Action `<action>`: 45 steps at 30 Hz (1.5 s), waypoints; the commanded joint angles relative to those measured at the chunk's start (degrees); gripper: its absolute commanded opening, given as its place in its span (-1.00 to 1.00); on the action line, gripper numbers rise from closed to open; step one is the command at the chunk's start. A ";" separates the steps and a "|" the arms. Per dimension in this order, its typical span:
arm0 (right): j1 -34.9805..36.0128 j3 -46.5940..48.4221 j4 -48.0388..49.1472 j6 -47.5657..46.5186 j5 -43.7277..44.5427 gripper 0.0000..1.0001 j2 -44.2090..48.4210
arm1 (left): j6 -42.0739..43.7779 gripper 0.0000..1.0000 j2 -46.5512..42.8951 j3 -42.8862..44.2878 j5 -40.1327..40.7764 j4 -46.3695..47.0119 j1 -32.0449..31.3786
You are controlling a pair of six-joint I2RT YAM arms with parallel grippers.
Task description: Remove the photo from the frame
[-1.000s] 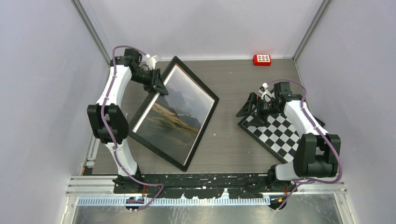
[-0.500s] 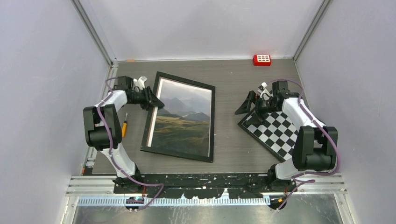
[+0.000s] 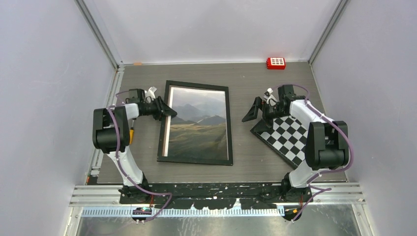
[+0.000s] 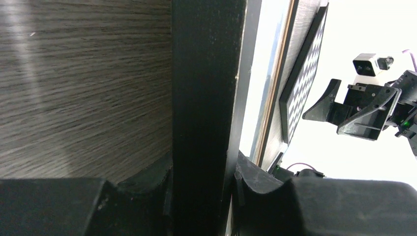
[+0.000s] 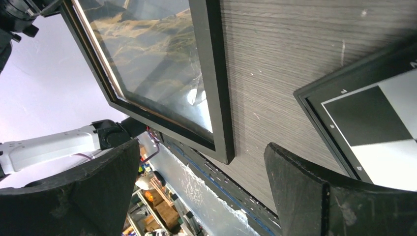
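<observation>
photo in the frame, left claw clamped on its rail
the photo (image 3: 199, 129) sits inside the frame (image 3: 230, 125), centre of the top view on the tabletop (image 3: 246, 78). the left claw (image 3: 166, 112) is closed on the frame's left rail; its wrist view shows the black rail pinched between both fingers. the right claw (image 3: 255, 110) gapes wide, holding nothing, between the frame and the checkerboard (image 3: 290, 137); its wrist view shows glare over the photo.
</observation>
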State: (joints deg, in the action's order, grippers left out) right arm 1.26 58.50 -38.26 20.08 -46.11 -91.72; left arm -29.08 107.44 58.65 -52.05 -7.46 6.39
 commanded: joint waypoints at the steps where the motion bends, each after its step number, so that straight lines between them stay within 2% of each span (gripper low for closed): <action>1: 1.23 3.14 2.52 -0.34 0.05 0.99 -1.27 | -3.36 -0.72 0.02 -1.46 7.13 3.17 -0.43; 7: 2.56 3.05 3.10 -1.18 0.71 0.99 -2.58 | 1.89 -0.31 -0.77 0.26 9.36 -5.05 -1.99; 11: 4.08 2.46 3.35 -1.70 1.48 0.99 -2.80 | 5.87 0.07 -2.27 0.76 11.25 -10.38 -3.41; 15: 5.52 1.70 4.02 -1.71 1.71 0.99 -2.71 | 8.29 0.22 -4.06 2.09 13.84 -13.60 -4.01; 19: 7.54 0.48 4.79 -1.51 2.96 0.99 -2.18 | 12.80 0.54 -6.65 4.96 19.41 -19.93 -4.11; 24: 9.23 0.81 6.57 -0.91 5.24 0.99 -2.44 | 17.91 0.78 -11.32 5.75 26.25 -26.09 -4.11; 32: 10.60 6.48 8.42 -0.72 11.78 0.99 -7.67 | 20.92 0.79 -9.10 7.63 28.00 -29.08 -4.41; 38: 12.84 9.37 8.87 -0.28 13.22 0.99 -11.48 | 24.01 0.68 -4.70 9.94 27.96 -29.95 -5.87; 45: 14.41 7.38 6.53 -2.49 12.69 0.99 -12.16 | 25.98 0.58 -3.73 9.71 27.29 -29.88 -12.49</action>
State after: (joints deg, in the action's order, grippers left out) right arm 15.18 66.04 -30.41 19.66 -33.87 -103.94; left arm -5.72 103.72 66.89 -24.23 -36.53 -2.87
